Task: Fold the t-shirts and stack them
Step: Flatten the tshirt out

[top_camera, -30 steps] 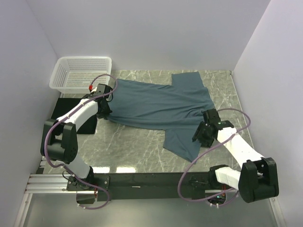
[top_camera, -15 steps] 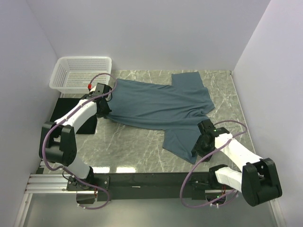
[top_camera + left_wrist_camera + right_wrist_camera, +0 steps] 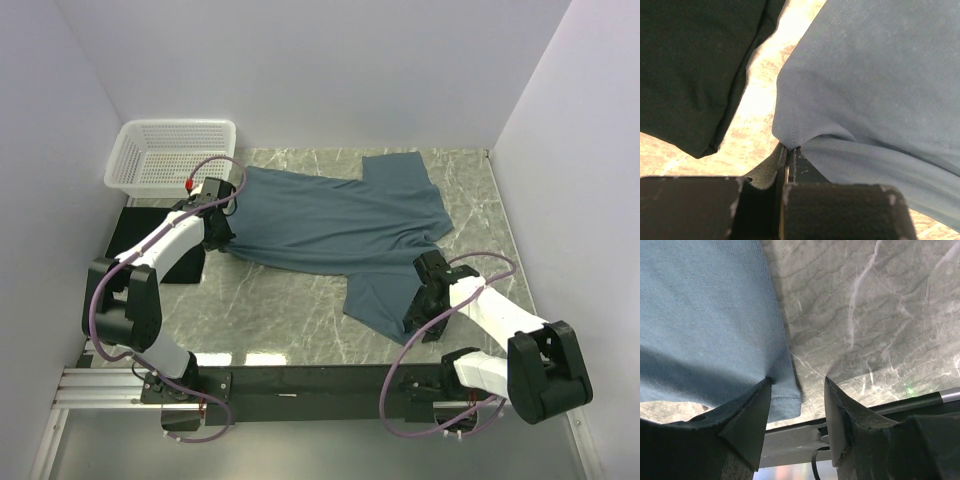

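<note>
Two white arms (image 3: 165, 240) with black joints, black hands (image 3: 797, 385), purple cables (image 3: 384, 392).

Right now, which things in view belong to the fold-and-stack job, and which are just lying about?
Job:
slate-blue cloth t-shirt, spread out
black cloth t-shirt, to its left

Lying about:
white plastic lattice basket, far-left corner

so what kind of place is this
Probably a robotics lab cell, not a home: plain white walls box in a marble-look table, and a left arm and right arm are bolted to a black rail at its near edge.
</note>
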